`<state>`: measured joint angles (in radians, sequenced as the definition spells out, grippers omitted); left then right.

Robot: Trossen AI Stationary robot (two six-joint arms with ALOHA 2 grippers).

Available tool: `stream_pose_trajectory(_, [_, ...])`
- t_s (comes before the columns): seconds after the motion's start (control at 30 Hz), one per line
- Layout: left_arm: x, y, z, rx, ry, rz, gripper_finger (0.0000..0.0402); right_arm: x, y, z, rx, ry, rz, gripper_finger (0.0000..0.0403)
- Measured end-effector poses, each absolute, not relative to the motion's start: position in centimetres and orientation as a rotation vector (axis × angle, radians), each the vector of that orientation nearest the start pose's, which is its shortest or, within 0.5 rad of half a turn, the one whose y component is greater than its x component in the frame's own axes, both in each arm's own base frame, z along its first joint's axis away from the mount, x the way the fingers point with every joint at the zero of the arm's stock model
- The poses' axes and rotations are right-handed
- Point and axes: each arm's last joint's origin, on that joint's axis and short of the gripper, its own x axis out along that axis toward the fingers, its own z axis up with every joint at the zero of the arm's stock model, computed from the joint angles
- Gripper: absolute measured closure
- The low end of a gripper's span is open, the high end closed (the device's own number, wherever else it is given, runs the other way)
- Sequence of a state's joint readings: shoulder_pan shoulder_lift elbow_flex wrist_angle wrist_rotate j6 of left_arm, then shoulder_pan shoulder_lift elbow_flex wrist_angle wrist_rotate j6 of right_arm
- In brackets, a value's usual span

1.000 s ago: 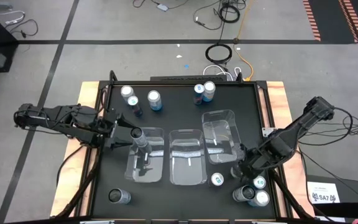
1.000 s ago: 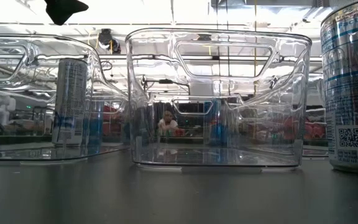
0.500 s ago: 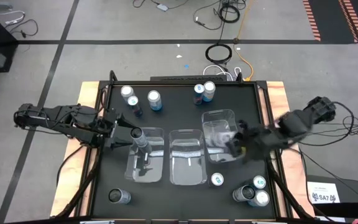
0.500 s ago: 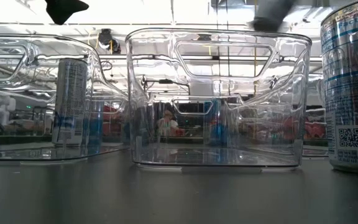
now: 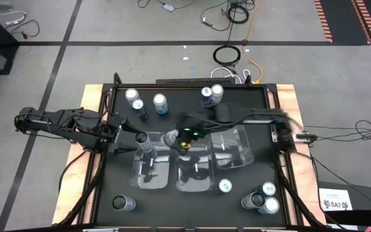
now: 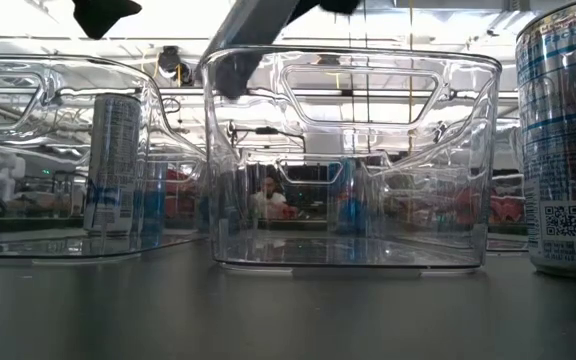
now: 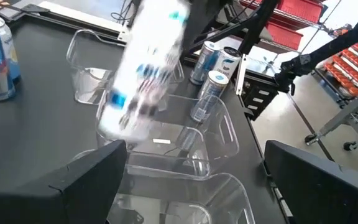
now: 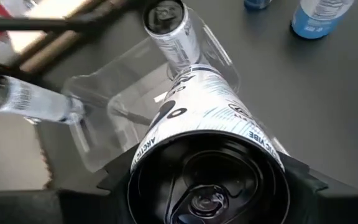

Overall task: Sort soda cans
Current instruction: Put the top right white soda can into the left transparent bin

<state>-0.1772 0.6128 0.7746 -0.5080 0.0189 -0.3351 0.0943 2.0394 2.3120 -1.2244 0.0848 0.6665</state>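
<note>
In the high view my right arm reaches across the table, blurred. Its gripper [image 5: 184, 136] is shut on a silver-white soda can with black print [image 5: 171, 138] above the gap between the left bin [image 5: 148, 169] and the middle bin [image 5: 194, 169]. The left wrist view shows this can [image 7: 145, 68] tilted in the air. My left gripper [image 5: 121, 140] is open at the left bin's left side [image 7: 191, 180]. A dark grey can [image 5: 142, 138] stands upright in that bin [image 6: 116, 165] [image 8: 166, 25]. My right gripper [image 8: 207, 186] pinches the silver-white can near its top end [image 8: 166, 155], with one finger [image 8: 114, 183] on each side of the body. The can is lifted clear and tilted, its top rim facing the wrist camera and its body pointing away over the bins.
Three clear bins sit side by side mid-table, the right one [image 5: 230, 148] among them. Cans stand at the far edge [image 5: 132, 96] [image 5: 160, 103] [image 5: 211, 94], at the near right corner [image 5: 263, 200] [image 5: 225, 186] and near left [image 5: 123, 203]. One large can [image 6: 568, 140] is close to the low camera.
My right arm has swung fast from the near right corner toward the table's left and far side, passing over the right bin and carrying the lifted silver-white can to above the left and middle bins.
</note>
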Motion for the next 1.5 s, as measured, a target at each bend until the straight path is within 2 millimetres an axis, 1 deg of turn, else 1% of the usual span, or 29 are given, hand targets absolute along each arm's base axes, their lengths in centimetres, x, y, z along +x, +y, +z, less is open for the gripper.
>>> stream_pose_trajectory(0.07, [12.5,-2.3,32.1,-0.303,0.38,-0.135,0.001,43.0,3.5,37.2,0.511,0.91,-0.286,0.0166])
stream_pose_trajectory(0.17, [12.5,-2.3,32.0,-0.302,0.388,-0.136,0.001,44.4,3.0,35.1,0.598,0.917,-0.228,0.0166])
stream_pose_trajectory(0.33, [12.4,-2.3,31.9,-0.301,0.395,-0.135,0.001,45.9,2.6,32.3,0.574,0.96,-0.292,0.0166])
stream_pose_trajectory(0.47, [12.4,-2.3,31.9,-0.299,0.404,-0.133,0.001,46.9,2.1,31.2,0.573,0.95,-0.312,0.0166])
stream_pose_trajectory(0.6, [12.4,-2.3,31.8,-0.299,0.407,-0.133,0.001,48.2,1.9,29.0,0.574,0.96,-0.323,0.0166])
stream_pose_trajectory(0.7, [12.4,-2.3,31.8,-0.299,0.409,-0.132,0.001,48.7,1.9,27.7,0.572,0.984,-0.331,0.0166])
stream_pose_trajectory(0.8, [12.4,-2.3,31.8,-0.299,0.409,-0.133,0.001,49.0,1.9,27.1,0.571,0.995,-0.335,0.0163])
stream_pose_trajectory(0.9, [12.4,-2.3,31.8,-0.301,0.409,-0.132,0.001,49.3,1.9,26.5,0.568,1.0,-0.336,0.0138])
stream_pose_trajectory(1.0, [12.4,-2.3,31.8,-0.3,0.409,-0.132,0.001,49.5,1.7,26.5,0.565,0.983,-0.334,0.0121])
stream_pose_trajectory(1.27, [12.4,-2.3,31.8,-0.3,0.408,-0.132,0.001,49.8,1.5,26.9,0.56,0.936,-0.314,0.0114])
stream_pose_trajectory(1.5, [12.4,-2.3,31.8,-0.3,0.408,-0.132,0.001,50.6,1.8,25.1,0.508,0.959,-0.303,0.0112])
